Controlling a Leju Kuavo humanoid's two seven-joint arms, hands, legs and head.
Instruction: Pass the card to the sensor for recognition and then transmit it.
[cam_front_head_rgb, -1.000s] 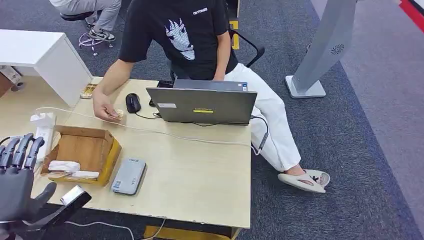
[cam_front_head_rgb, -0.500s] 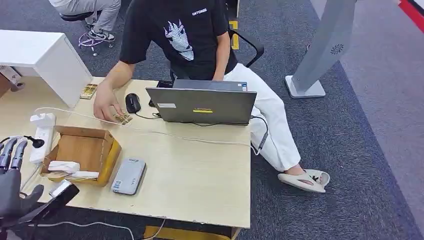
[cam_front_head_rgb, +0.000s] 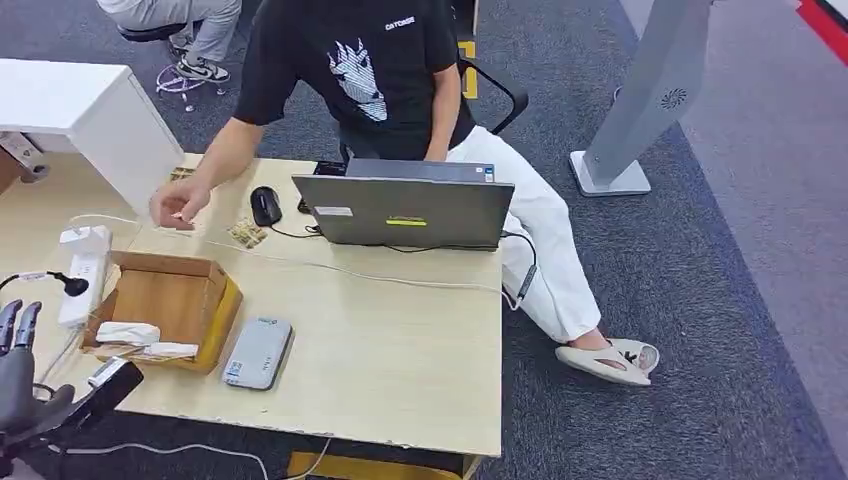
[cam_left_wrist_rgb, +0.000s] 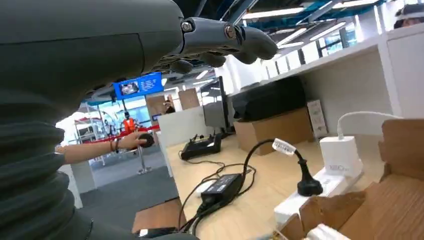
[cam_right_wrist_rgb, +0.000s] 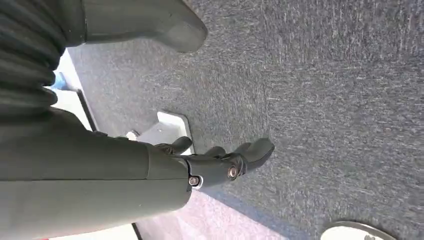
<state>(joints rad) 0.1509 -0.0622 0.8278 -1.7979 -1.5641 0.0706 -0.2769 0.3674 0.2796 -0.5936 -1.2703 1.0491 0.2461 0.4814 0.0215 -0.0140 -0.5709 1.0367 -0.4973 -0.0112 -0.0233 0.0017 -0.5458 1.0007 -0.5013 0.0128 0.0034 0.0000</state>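
Observation:
A small patterned card (cam_front_head_rgb: 247, 233) lies on the wooden table (cam_front_head_rgb: 400, 350) between the mouse and the cardboard box, with nothing touching it. The grey flat sensor (cam_front_head_rgb: 258, 352) lies near the table's front edge, right of the box. My left hand (cam_front_head_rgb: 18, 372) hovers off the table's front left corner, fingers apart and empty; the left wrist view shows its fingers (cam_left_wrist_rgb: 227, 39) holding nothing. My right hand (cam_right_wrist_rgb: 220, 161) hangs over grey carpet, fingers loosely spread and empty. A person's hand (cam_front_head_rgb: 178, 203) hovers left of the card.
A person sits behind the table at a grey laptop (cam_front_head_rgb: 405, 208) with a black mouse (cam_front_head_rgb: 265, 205). An open cardboard box (cam_front_head_rgb: 165, 300) holds white items. A white power strip (cam_front_head_rgb: 82, 270) and cables lie at the left. A grey stand (cam_front_head_rgb: 640, 100) rises at the back right.
The person set the card down on the table and drew the hand away to the left. My left hand dropped lower and to the left, toward the picture's corner.

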